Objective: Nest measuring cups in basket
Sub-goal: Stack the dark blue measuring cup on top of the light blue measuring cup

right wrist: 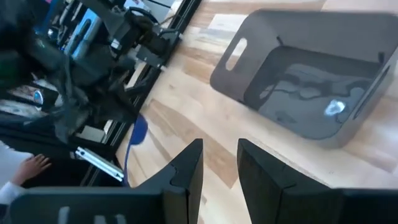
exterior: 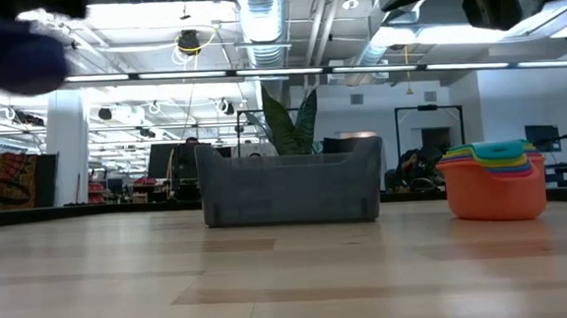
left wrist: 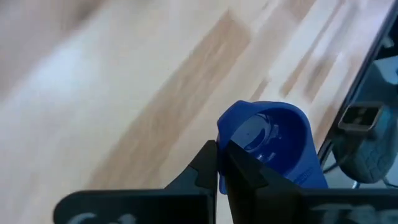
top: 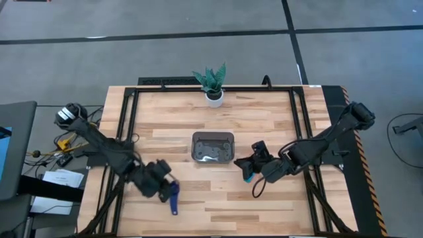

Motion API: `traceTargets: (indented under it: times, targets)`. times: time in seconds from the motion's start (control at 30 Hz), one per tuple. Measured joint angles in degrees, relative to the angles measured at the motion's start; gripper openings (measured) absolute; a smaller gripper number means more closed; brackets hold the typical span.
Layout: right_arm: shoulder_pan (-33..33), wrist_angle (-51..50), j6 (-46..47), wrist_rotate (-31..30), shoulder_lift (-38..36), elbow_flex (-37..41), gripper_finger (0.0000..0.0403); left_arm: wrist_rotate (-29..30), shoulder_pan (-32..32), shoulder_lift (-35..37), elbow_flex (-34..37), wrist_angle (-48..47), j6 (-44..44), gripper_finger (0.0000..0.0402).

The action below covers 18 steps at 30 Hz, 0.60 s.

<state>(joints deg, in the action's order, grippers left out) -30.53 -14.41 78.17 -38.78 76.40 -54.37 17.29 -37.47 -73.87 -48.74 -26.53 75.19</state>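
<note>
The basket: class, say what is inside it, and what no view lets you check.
The basket holds no cups: the high and right wrist views show only its bare grey floor with reflections. In the low view its wall hides the inside, and part of the potted plant behind it.

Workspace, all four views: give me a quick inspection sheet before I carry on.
Surface: wooden table, inside a black frame.
Job's things: grey basket at centre, no cup seen in it; stack of nested cups, orange outermost, on the table; blue cup held by the left gripper.
Clutter: potted plant at the far edge.
Grippers: left gripper shut on the blue cup; right gripper beside the basket, jaws apart, nothing between them.
Cables: wires off the table's left edge.
Surroundings: open hall, grey floor; a person's hand.
</note>
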Motion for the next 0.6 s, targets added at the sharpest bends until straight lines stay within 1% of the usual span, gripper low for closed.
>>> traceTargets:
  times: [0.07,0.13,0.2,0.27,0.33,0.4,0.43,0.53,0.6]
  targets:
    - [-0.81,1.33,0.04,0.01,0.05,0.11,0.0122,0.84,3.06,0.00,-1.81,0.47,-6.28,0.0000]
    - [-1.28,5.29,0.02,0.03,1.54,-0.17,0.0122,2.37,5.82,0.00,-3.75,0.71,-11.46,0.0000]
    - [-2.08,6.45,-0.29,0.65,2.65,0.14,0.0122,3.52,8.67,-0.13,-5.76,0.97,-15.78,0.0000]
    - [-2.58,11.14,-0.42,1.48,3.98,-0.03,0.0122,3.93,11.40,-0.33,-7.43,1.33,-19.23,0.0000]
    - [-3.08,13.23,-0.51,1.55,4.91,-0.13,0.0122,4.40,14.14,-0.78,-8.95,1.61,-21.85,0.0000]
    - [-3.63,15.32,-0.60,1.58,6.26,-0.14,0.0122,4.26,16.57,-1.44,-9.98,4.59,-24.29,0.0000]
    - [-3.56,15.30,-0.61,1.60,6.85,-0.43,0.0122,4.19,17.58,-1.41,-10.15,5.29,-25.40,0.0000]
    - [-3.37,15.23,-1.56,1.81,8.34,-1.76,0.0122,2.62,20.48,-2.54,-11.18,11.68,-28.31,0.0000]
    - [-2.93,15.34,-2.96,1.85,9.21,-3.10,0.0122,2.10,21.81,-3.07,-11.75,11.97,-29.33,0.0000]
